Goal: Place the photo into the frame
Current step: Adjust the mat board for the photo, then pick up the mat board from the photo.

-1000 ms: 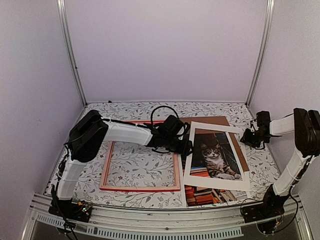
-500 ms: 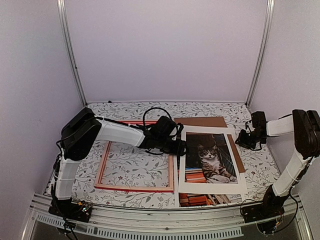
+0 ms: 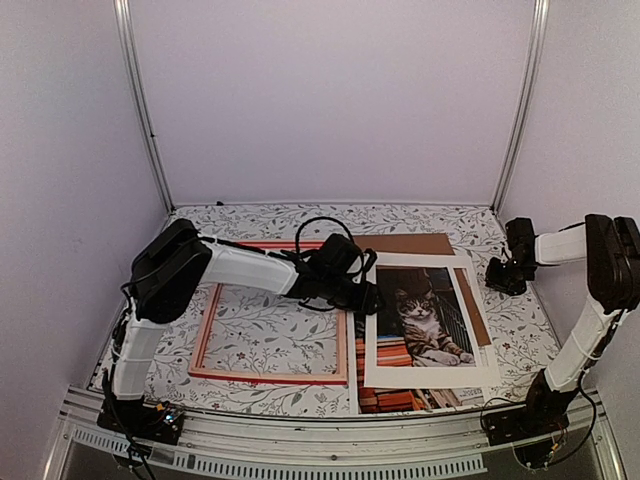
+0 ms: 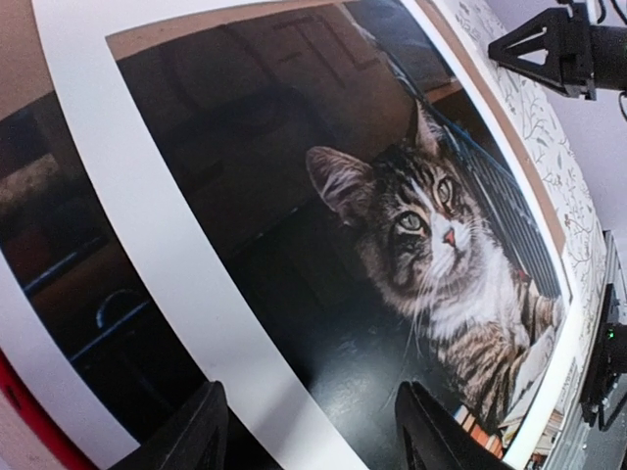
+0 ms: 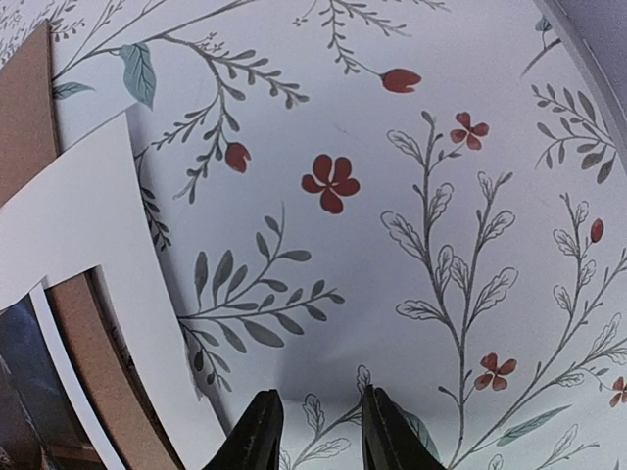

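Lying glossy under matte white mat: photo; left fingers wide, right fingers narrow (empty).

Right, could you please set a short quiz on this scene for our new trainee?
1. True or false: only tablecloth lies inside the frame.
2. What lies directly on the photo? A the white mat board; B the brown backing board; C the frame.
3. Which gripper is over the white mat board?
Key: 1 true; 2 A; 3 the left gripper.
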`<state>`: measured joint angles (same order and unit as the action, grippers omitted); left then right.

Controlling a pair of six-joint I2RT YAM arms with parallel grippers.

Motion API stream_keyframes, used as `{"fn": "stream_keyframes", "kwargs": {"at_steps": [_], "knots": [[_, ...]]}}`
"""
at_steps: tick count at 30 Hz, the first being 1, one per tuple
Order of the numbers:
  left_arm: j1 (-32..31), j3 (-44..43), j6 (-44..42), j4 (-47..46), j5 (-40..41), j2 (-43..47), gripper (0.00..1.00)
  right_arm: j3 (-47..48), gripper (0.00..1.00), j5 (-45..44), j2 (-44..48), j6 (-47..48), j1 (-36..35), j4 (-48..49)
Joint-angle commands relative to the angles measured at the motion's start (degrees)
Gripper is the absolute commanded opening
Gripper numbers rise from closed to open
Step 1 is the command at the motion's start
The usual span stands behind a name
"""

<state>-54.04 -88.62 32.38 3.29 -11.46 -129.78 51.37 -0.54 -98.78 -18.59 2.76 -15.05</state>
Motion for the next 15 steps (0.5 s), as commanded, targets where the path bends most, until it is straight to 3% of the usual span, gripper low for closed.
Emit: {"fn": "stream_keyframes", "kwargs": {"at_steps": [1, 8, 15], "knots": [[-1.62, -1.52, -1.75, 2.76, -3.49, -3.40, 0.61, 0.88, 0.34, -0.18, 1.47, 0.93, 0.14, -1.23], [-1.95, -3.40, -2.13, -2.06, -12.71, -5.75, 0.60, -1.54, 0.46, 3.11, 3.18, 0.53, 0.14, -0.42], [-2.11, -3.72, -1.40, -1.40, -11.29, -5.38, 0.63, -2.29, 0.57, 1.95, 0.78, 0.72, 0.80, -0.59]]}}
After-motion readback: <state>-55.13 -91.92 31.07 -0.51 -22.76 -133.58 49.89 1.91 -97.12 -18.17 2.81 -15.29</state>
